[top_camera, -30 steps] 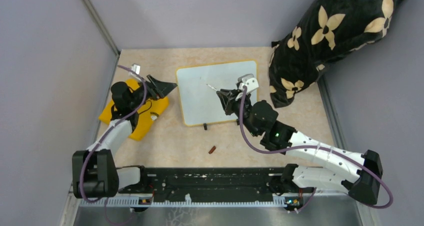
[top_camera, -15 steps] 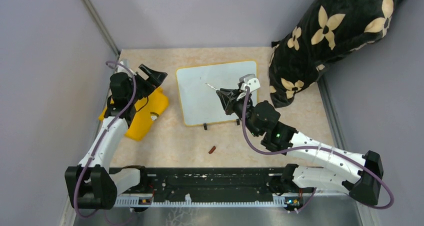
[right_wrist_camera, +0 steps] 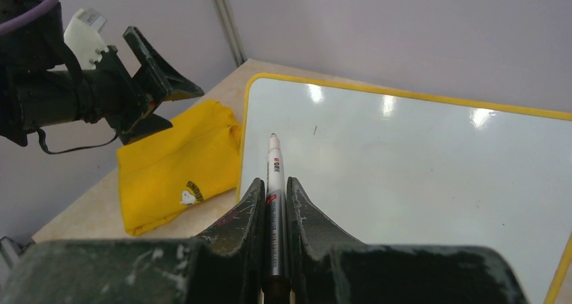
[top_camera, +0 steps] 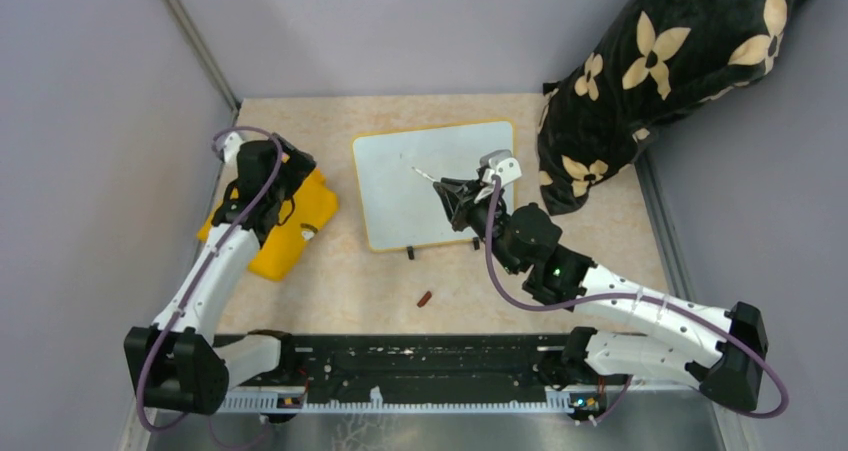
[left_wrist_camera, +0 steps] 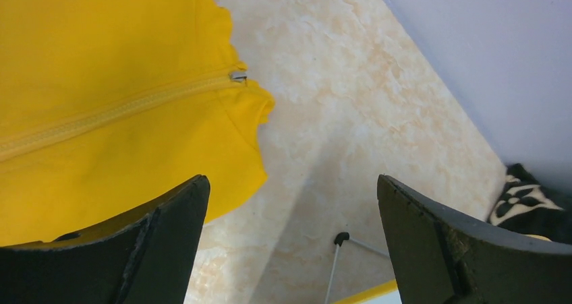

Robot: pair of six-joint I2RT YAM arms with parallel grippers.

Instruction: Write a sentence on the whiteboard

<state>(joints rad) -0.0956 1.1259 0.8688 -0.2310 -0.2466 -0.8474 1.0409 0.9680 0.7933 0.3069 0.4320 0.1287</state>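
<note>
My right fingers [top_camera: 455, 193] are clenched tight on a marker [right_wrist_camera: 275, 166], its white barrel pinched between the two black pads and sticking out ahead of them, pointing about level toward the whiteboard [top_camera: 400, 206]. The board stands propped up, leaning back, in the middle of the beige marbled surface [top_camera: 350, 281], yellow rim all round, with two small black feet [top_camera: 410, 254] along its near edge. The marker's tip sits in front of the board's left half, not far from the rim; I cannot tell whether it touches the white face. The only writing I can make out is a small dark stroke [right_wrist_camera: 314, 130] a little beyond the tip. My left fingers [top_camera: 288, 183] are spread wide and grasping nothing, hanging over the yellow cloth [top_camera: 300, 229] that lies on the surface left of the board, apart from it. From my left wrist I see the cloth's zipper [left_wrist_camera: 135, 105] and its far edge, bare surface beyond it, and a corner of the board low in view. A small reddish-brown cap [top_camera: 425, 298] lies alone on the surface nearer my bases. A black cushion with cream flowers [top_camera: 680, 61] leans in the far right corner, just beside the board.
</note>
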